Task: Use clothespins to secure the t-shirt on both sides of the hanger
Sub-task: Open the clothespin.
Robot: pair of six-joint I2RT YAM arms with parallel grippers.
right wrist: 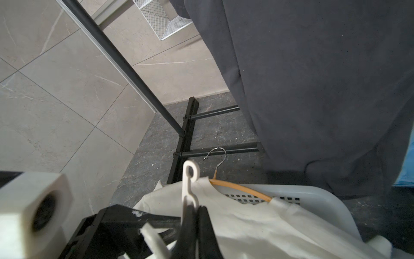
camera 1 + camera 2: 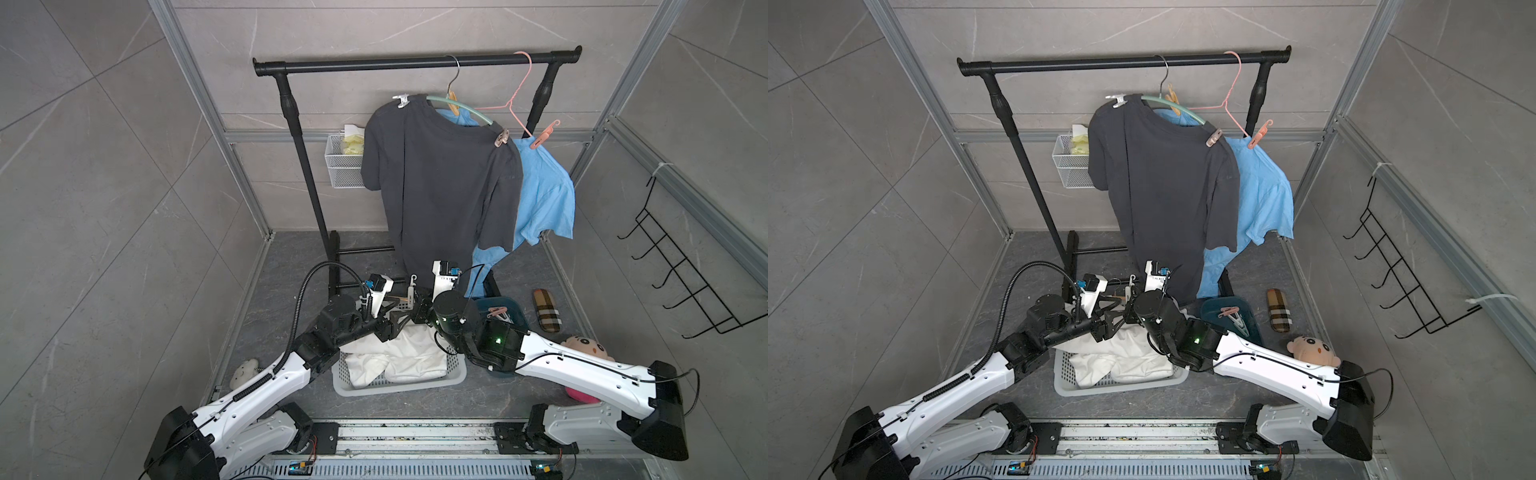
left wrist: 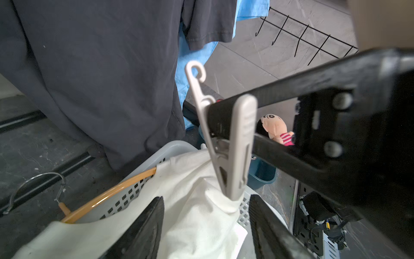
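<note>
Only blurred embossing on clothespin (image 3: 237,143)

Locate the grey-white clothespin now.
The clothespin is centre in both top views, pinched by the right hand above the white basket, facing the left hand.

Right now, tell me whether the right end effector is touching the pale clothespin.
Touching. The right wrist view shows the right end effector pinched on the pale clothespin, with no gap.

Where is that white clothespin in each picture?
Top view: clothespin just below the black t-shirt hem.
Top view: same spot.
Left wrist: mid-frame, large.
Right wrist: pinched in the right gripper.
Shared landmark: white basket.
</note>
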